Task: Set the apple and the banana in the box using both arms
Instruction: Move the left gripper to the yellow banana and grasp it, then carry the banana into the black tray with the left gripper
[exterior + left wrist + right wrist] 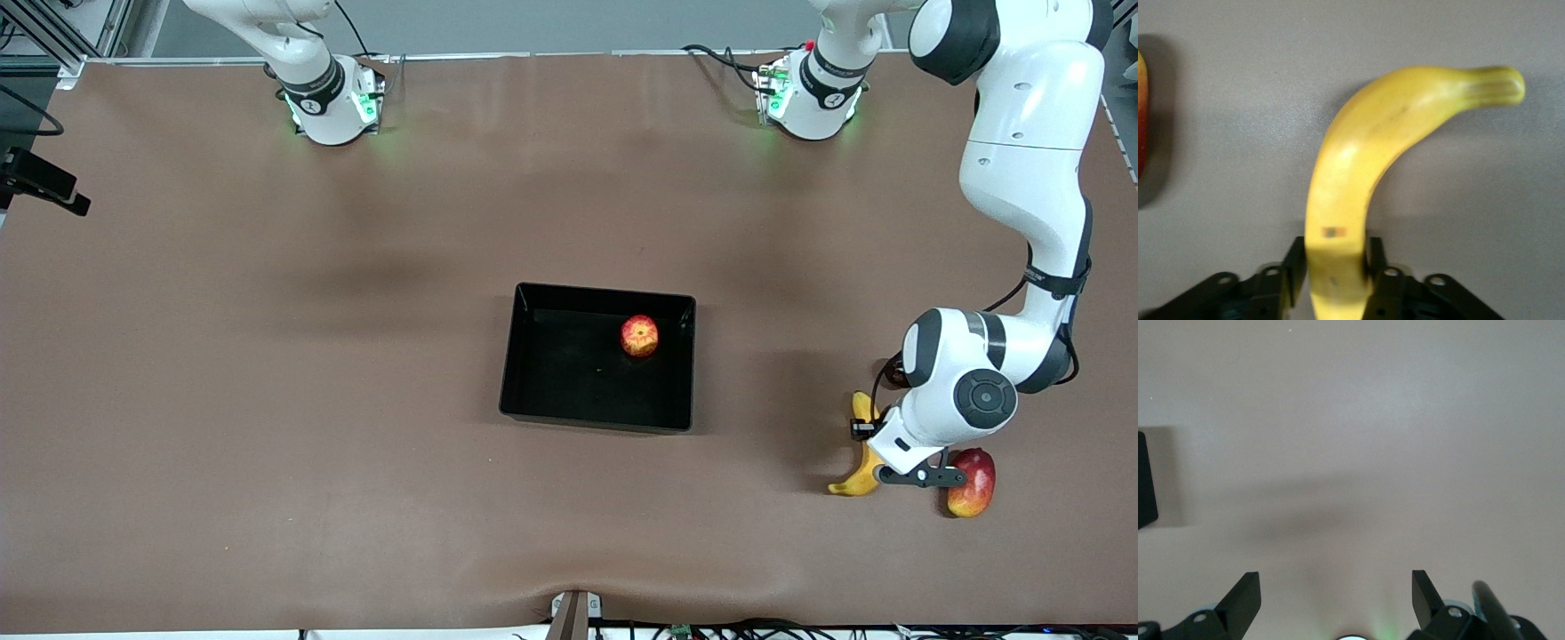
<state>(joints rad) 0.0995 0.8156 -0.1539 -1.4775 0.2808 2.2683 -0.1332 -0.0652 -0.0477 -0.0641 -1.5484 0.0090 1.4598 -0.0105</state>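
- No words, brands or numbers are showing clearly enough to read in any view.
- A small sticker is sitting on the banana (1358,180) near where the fingers are clamping it — its print is too blurred to make out.
- Round marks are showing on the arm bases (331,102) — illegible.

table (267,400): brown matte cover | wall: grey | light: even

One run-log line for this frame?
apple: in box | left end effector: shut on banana, on table | right end effector: open, waiting
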